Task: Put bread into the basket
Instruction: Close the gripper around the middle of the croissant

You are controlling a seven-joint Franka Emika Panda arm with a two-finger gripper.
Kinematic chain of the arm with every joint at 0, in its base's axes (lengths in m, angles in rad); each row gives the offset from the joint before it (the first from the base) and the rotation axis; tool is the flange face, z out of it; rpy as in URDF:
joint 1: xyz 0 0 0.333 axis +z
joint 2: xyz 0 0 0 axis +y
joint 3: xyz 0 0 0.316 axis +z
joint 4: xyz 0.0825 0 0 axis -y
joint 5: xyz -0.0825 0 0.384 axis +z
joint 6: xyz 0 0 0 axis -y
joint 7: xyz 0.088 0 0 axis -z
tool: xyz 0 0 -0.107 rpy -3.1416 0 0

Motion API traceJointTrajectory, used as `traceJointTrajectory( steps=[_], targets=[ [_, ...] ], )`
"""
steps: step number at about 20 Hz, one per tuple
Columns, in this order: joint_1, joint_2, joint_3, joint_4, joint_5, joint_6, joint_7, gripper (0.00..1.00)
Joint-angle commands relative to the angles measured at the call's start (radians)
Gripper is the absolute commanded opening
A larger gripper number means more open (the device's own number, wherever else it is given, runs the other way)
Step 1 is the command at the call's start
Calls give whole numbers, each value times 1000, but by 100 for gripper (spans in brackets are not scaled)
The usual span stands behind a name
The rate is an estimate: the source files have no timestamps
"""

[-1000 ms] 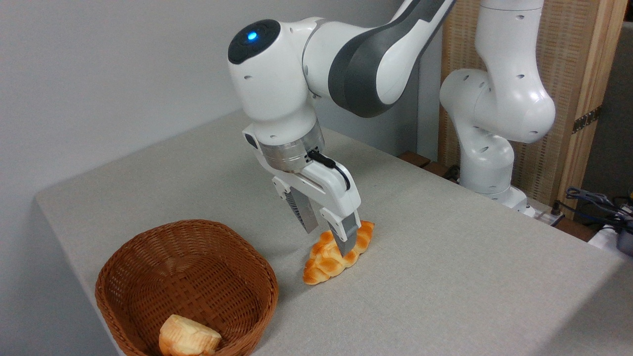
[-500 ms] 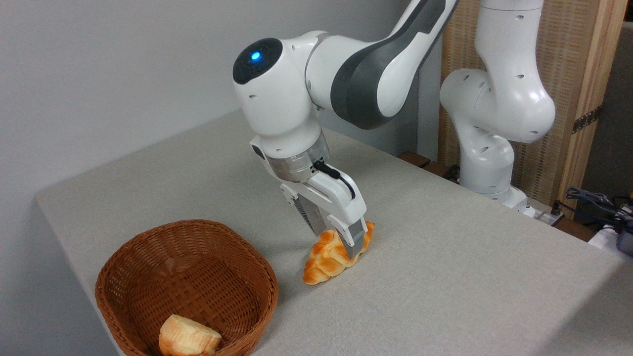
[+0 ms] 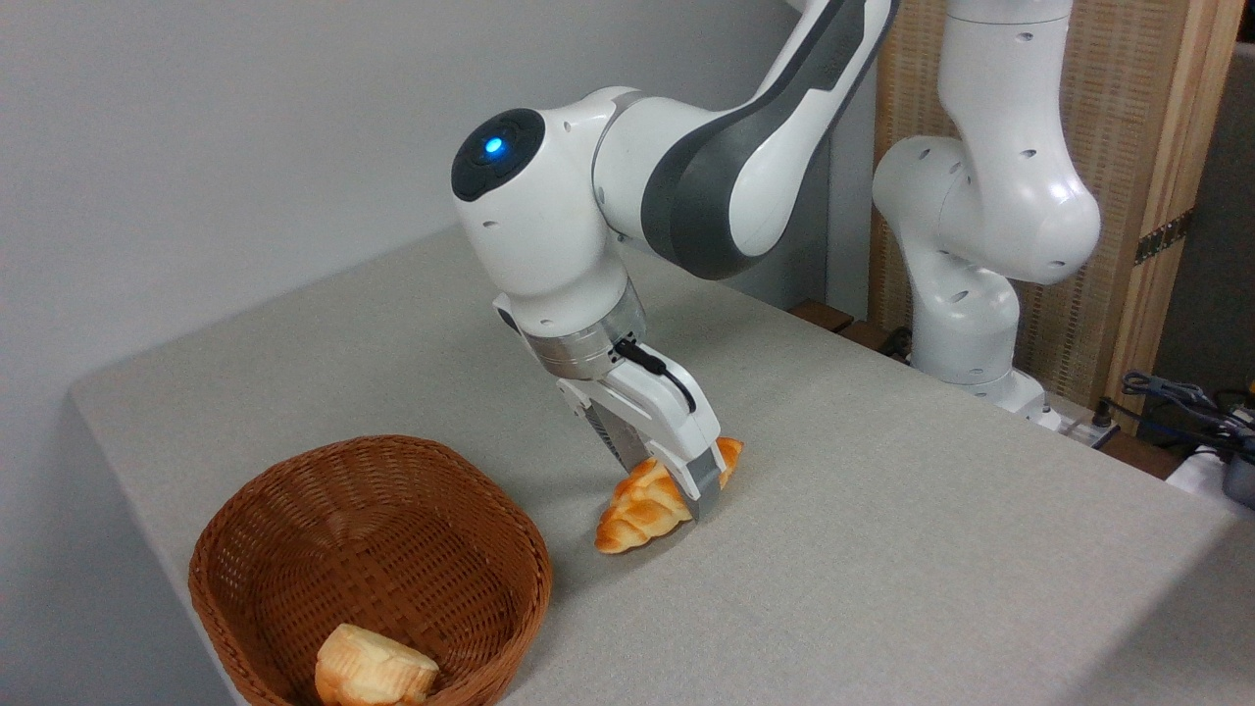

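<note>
— What does the loaf look like?
— The bread point(image 3: 642, 510), braided, glossy golden-orange with pointed ends, lies on the grey desk point(image 3: 882, 549), right of the wicker basket point(image 3: 294, 510).
— And the end effector point(image 3: 677, 485)?
— Open across the loaf's middle.

The gripper point(image 3: 677, 487) has lowered and now straddles the bread point(image 3: 642, 507).

Arm bent low, wrist tilted, fingers point(image 3: 702, 485) down near the tabletop.
</note>
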Motion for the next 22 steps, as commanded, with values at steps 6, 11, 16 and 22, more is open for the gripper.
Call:
traceJointTrajectory(
  steps=[6,11,16,22],
  targets=[
    [-9,7,6,-3,0,23,19,38],
    [-9,7,6,-2,-3,23,21,38],
    [-9,6,5,3,-4,29,21,38],
    [-9,6,5,3,-4,31,21,38]
  ],
)
